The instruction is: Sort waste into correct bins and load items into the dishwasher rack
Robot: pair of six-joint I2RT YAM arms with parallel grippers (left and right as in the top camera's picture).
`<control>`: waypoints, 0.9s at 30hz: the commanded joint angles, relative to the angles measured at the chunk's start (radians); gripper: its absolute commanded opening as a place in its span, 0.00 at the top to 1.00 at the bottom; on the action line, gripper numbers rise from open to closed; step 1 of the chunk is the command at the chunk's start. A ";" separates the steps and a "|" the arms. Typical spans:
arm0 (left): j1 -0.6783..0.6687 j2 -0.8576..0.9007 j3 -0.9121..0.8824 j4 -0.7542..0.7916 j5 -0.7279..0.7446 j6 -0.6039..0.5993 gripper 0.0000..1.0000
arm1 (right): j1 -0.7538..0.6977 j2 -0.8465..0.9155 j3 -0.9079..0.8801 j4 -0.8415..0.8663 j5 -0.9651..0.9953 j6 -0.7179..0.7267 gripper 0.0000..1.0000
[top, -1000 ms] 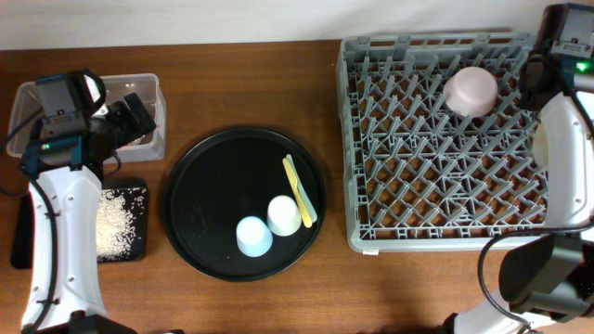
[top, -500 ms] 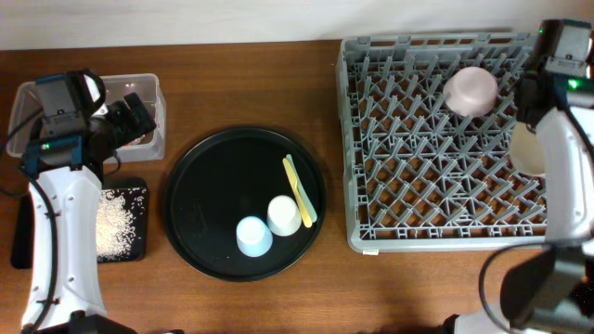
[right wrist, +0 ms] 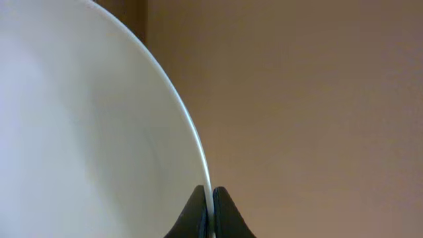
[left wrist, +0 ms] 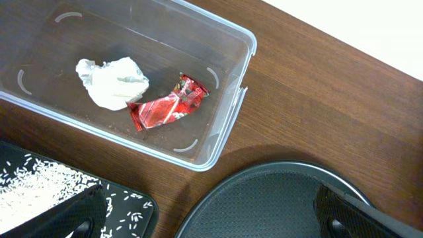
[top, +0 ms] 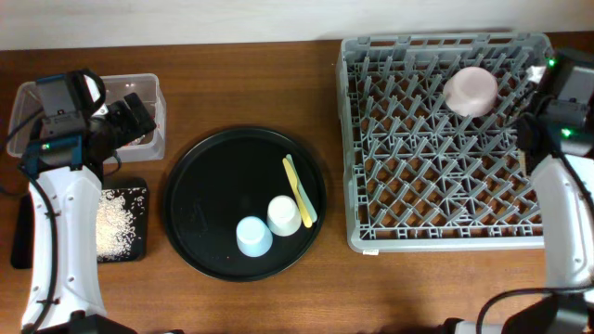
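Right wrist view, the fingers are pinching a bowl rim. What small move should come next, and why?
Probably ease the bowl down between bare pegs of the rack, then let go. The right gripper is shut on its rim and hangs at the rack's right edge. Only the pink bowl sits in the rack, so the other rows look free.

Round black tray point(top: 209, 199) on a brown wooden bench point(top: 418, 288)
The tray is large and matte, its flat floor ringed by a raised rim. The wood-grain bench spreads around the tray on every side, and beyond the tray's far side a pale strip point(top: 186, 19) borders the bench.
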 commanded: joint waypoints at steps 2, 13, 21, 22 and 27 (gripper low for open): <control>0.003 -0.004 0.013 0.003 0.000 0.001 0.01 | 0.013 -0.026 -0.040 -0.001 -0.093 -0.011 0.96; 0.003 -0.004 0.013 0.003 0.000 0.001 0.01 | 0.033 -0.027 -0.104 0.197 -0.014 -0.195 0.96; 0.003 -0.004 0.013 0.003 0.000 0.001 0.01 | 0.033 -0.027 -0.173 0.201 -0.030 -0.194 0.96; 0.003 -0.004 0.013 0.003 0.000 0.001 0.01 | 0.033 -0.027 -0.173 0.199 -0.037 -0.193 0.96; 0.003 -0.004 0.013 0.003 0.000 0.001 0.01 | 0.068 -0.027 -0.175 0.184 -0.040 -0.185 0.96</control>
